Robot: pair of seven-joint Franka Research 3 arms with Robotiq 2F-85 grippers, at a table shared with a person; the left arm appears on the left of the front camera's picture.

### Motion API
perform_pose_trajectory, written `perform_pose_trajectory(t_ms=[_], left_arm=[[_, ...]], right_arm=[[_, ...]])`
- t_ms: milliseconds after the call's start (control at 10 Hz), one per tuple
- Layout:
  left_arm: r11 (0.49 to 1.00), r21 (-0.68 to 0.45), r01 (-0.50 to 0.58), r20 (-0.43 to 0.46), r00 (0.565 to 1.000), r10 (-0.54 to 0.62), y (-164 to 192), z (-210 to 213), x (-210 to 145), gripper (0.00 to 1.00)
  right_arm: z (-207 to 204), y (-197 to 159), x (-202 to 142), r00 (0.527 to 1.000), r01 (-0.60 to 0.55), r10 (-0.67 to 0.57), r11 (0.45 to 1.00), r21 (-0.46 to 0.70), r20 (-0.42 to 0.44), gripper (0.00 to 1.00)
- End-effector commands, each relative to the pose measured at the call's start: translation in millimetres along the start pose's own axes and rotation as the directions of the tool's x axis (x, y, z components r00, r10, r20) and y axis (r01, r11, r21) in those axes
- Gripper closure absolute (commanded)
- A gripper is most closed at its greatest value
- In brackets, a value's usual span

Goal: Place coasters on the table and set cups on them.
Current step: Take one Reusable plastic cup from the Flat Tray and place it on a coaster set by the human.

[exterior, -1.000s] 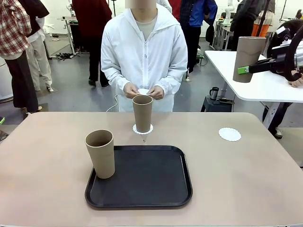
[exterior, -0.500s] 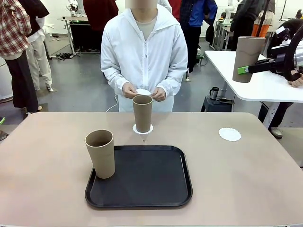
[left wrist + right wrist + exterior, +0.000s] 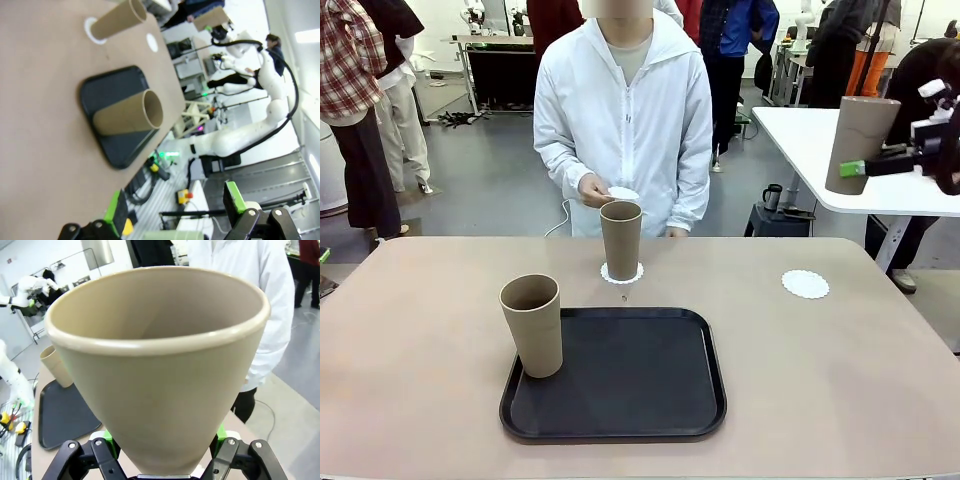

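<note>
One tan cup (image 3: 621,240) stands on a lacy white coaster (image 3: 621,273) at the table's (image 3: 420,400) far middle. A second cup (image 3: 532,325) stands at the left edge of the black tray (image 3: 640,380). High at the right, above the table's right end, my right gripper (image 3: 852,168) is shut on a third cup (image 3: 861,143); the right wrist view shows that cup (image 3: 165,370) upright between the fingers. An empty coaster (image 3: 805,284) lies at the far right. The person holds another coaster (image 3: 623,193) in one hand. My left gripper (image 3: 175,202) is open, far back from the tray cup (image 3: 129,119).
A white table (image 3: 880,190) stands behind the right gripper, with a small dark mug (image 3: 773,196) below its edge. The person stands at the far side, close to the middle cup. Bare tabletop lies to the left and right of the tray.
My right gripper has shifted a little to the right and down with the cup. The person has dropped one hand and keeps the coaster in the other.
</note>
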State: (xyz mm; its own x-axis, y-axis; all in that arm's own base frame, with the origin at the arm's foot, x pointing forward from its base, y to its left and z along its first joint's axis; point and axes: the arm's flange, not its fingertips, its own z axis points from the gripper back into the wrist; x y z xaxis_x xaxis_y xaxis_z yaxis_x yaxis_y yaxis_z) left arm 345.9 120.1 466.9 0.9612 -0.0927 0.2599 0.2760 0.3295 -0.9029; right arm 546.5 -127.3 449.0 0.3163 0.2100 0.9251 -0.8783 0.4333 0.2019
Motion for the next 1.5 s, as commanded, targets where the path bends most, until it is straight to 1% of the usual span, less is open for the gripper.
perform_pose_trajectory(t_ms=[0, 100, 400, 600, 900, 1100, 1300, 1400], left_arm=[[1.0, -0.006, 0.006, 0.006, 1.0, -0.006, -2, 1, 0, 0.0], [1.0, -0.006, 0.006, 0.006, 1.0, -0.006, -2, 1, 0, 0.0], [1.0, -0.006, 0.006, 0.006, 1.0, -0.006, -2, 1, 0, 0.0], [1.0, -0.006, 0.006, 0.006, 1.0, -0.006, -2, 1, 0, 0.0], [1.0, -0.006, 0.006, 0.006, 1.0, -0.006, -2, 1, 0, 0.0], [1.0, -0.006, 0.006, 0.006, 1.0, -0.006, -2, 1, 0, 0.0], [1.0, -0.006, 0.006, 0.006, 1.0, -0.006, -2, 1, 0, 0.0], [1.0, -0.006, 0.006, 0.006, 1.0, -0.006, -2, 1, 0, 0.0]], right_arm=[[8, -3, -30, 1.0, -0.028, 0.027, 0.997, 0.069, 0.011, 0.19], [7, -3, -47, 0.999, -0.036, 0.034, 0.995, 0.095, 0.022, 0.19], [-12, 6, -89, 0.985, -0.168, 0.159, 0.968, 0.184, 0.065, 0.19], [-30, 6, -107, 0.985, -0.172, 0.163, 0.965, 0.198, 0.062, 0.19], [-57, -10, -137, 0.981, -0.192, 0.19, 0.971, 0.145, 0.026, 0.19], [-66, -21, -154, 0.977, -0.208, 0.212, 0.97, 0.128, -0.016, 0.19], [-74, -30, -162, 0.972, -0.229, 0.233, 0.97, 0.078, -0.043, 0.19], [-73, -31, -160, 0.97, -0.235, 0.238, 0.97, 0.057, -0.059, 0.19]])
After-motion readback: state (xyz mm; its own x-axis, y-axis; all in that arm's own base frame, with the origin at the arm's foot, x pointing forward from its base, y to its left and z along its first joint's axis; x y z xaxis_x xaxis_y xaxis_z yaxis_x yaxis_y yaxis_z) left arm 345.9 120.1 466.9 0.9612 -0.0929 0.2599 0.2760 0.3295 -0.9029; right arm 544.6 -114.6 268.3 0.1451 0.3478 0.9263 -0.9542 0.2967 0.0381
